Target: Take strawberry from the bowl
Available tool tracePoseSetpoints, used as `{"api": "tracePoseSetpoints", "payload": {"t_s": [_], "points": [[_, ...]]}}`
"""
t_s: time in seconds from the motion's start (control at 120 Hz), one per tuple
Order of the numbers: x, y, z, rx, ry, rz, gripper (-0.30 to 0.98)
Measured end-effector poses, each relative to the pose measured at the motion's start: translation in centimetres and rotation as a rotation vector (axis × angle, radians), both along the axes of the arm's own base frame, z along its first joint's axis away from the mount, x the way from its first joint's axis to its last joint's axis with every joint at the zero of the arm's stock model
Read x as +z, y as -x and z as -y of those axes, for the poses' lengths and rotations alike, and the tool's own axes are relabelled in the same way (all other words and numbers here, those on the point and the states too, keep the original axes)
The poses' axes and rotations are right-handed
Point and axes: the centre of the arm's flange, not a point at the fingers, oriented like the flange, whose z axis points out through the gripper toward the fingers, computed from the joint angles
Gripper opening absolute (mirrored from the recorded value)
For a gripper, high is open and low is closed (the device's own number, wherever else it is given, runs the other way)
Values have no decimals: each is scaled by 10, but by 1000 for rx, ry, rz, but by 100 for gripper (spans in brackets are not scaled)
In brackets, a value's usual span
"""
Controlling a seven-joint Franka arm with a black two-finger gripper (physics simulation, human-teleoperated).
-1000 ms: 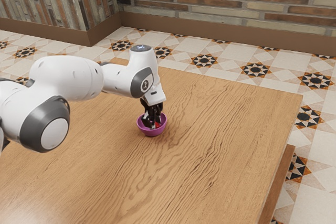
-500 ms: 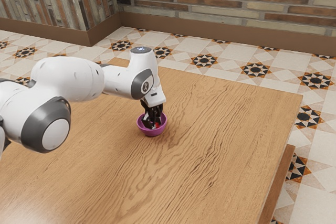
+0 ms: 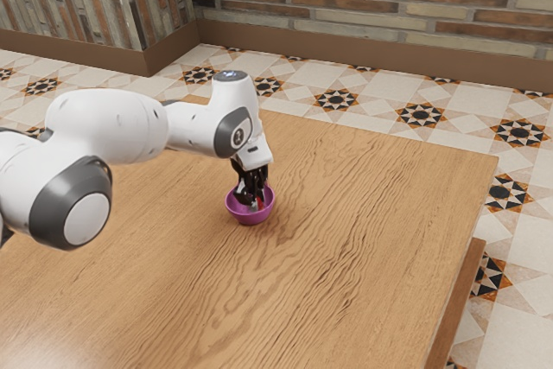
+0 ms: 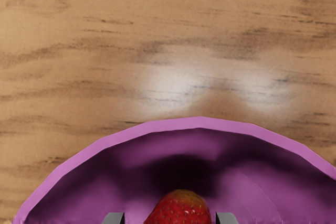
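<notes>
Left of centre in the exterior view, the black two-finger gripper (image 3: 252, 202) reaches into the purple bowl (image 3: 250, 219); I cannot tell whether it grips the strawberry (image 4: 181, 212), which sits within the bowl's outline, low in the wrist view. A loose or off-centre hold could drop the fruit; a sideways lift could catch the rim. The berry's lower part is cut off.

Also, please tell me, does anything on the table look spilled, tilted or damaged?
Nothing stands out. The bowl sits upright on the table, the strawberry lies inside with no damage on its visible part, and the hand reaches down into the bowl.
</notes>
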Motion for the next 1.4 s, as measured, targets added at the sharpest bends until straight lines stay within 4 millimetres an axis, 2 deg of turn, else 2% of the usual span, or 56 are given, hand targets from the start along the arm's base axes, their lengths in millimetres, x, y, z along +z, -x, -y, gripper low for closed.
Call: {"api": "tracePoseSetpoints", "payload": {"t_s": [0.108,0.175,0.25,0.317,0.408,0.5,0.633,0.742,0.792,0.942,0.975,1.025,1.058,1.108,1.167,1.208,1.267,1.325,1.358,1.4], "points": [[32,8,-2,10,13,14,13],[60,15,2,11,24,35,12],[91,22,27,-17,37,62,12],[103,27,56,-48,46,69,12],[99,35,100,-90,64,56,12],[73,39,131,-109,73,23,12],[37,40,145,-96,69,-13,11],[25,40,148,-80,67,-20,14],[21,41,149,-73,66,-24,23],[20,40,151,-57,67,-19,46],[27,40,153,-54,71,-11,49],[57,42,153,-42,81,13,53],[87,44,147,-22,78,34,55],[140,48,121,43,63,67,58],[199,62,68,173,54,90,61],[225,78,25,286,58,81,62],[242,94,-22,429,59,53,64],[241,102,-59,564,53,6,65],[239,103,-72,625,51,-16,65],[237,103,-76,679,46,-39,66]]}}
